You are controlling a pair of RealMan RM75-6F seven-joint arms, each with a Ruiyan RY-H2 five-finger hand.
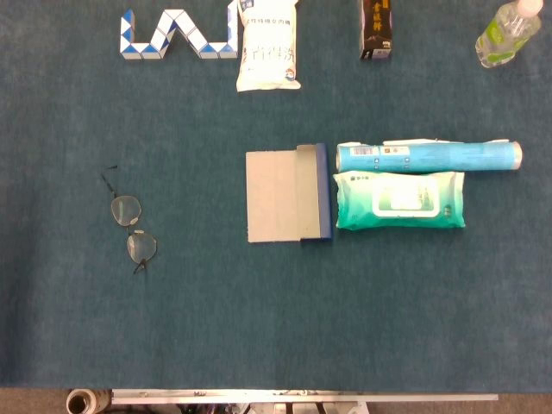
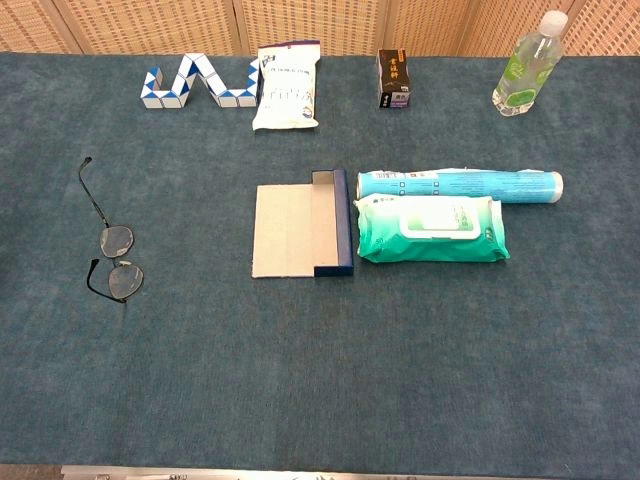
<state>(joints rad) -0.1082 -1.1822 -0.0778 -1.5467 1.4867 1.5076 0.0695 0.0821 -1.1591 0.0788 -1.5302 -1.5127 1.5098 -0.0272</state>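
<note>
Chest view shows neither hand; wipes pack (image 2: 430, 230) touches open box (image 2: 303, 230)

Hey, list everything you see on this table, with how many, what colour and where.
glasses: one pair, thin dark frame, left side of the table, lying open
folding snake puzzle: one, blue and white, far left, zigzag shape
white pouch: one, white with print, far edge, right next to the puzzle
small dark box: one, dark with gold print, far edge, right of centre
water bottle: one, clear with green label, far right corner
flat box: one, grey-beige with a blue edge, centre
teal tube: one, teal, lying right of the flat box
wet wipes pack: one, green and white, just in front of the tube
table cover: one, dark teal
hands: none in view
</note>
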